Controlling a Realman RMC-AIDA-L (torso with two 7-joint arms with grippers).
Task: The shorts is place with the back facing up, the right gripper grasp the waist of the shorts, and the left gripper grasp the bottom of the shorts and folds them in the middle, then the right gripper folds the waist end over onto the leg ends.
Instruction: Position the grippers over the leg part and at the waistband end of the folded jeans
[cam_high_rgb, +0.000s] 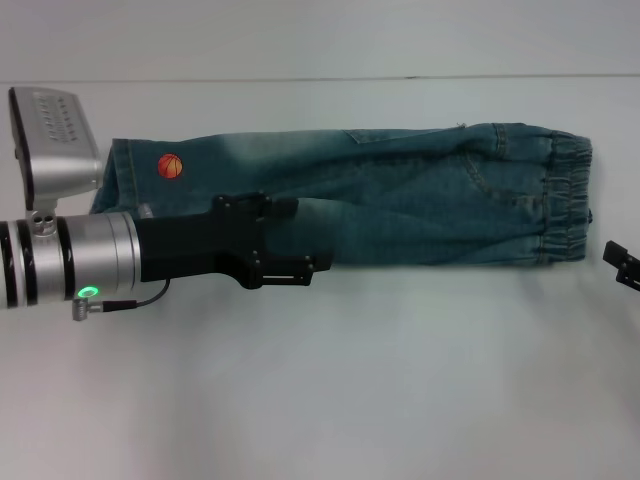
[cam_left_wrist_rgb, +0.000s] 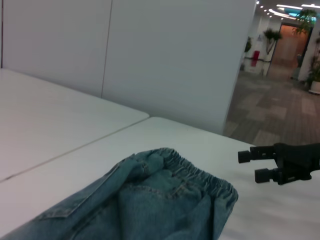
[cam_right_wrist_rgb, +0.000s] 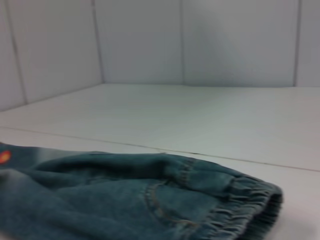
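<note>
The shorts (cam_high_rgb: 420, 200) lie folded lengthwise in a long strip across the white table (cam_high_rgb: 350, 380). The waist (cam_high_rgb: 565, 200) is the ruffled elastic end on the right. The leg ends (cam_high_rgb: 110, 180) lie on the left, beside the orange ball print (cam_high_rgb: 170, 166). My left gripper (cam_high_rgb: 292, 240) hovers over the near edge of the strip, left of its middle. My right gripper (cam_high_rgb: 622, 262) shows at the right edge, just off the waist's near corner. In the left wrist view the right gripper (cam_left_wrist_rgb: 252, 166) stands open and empty beside the waist (cam_left_wrist_rgb: 200, 172). The right wrist view shows the waist (cam_right_wrist_rgb: 250, 200) close up.
A silver-grey camera block (cam_high_rgb: 50, 140) rides on my left arm over the table's left side. A table seam (cam_high_rgb: 300, 78) runs behind the shorts, with white partition walls (cam_right_wrist_rgb: 200, 40) beyond. The table's right end opens onto an office floor (cam_left_wrist_rgb: 280, 115).
</note>
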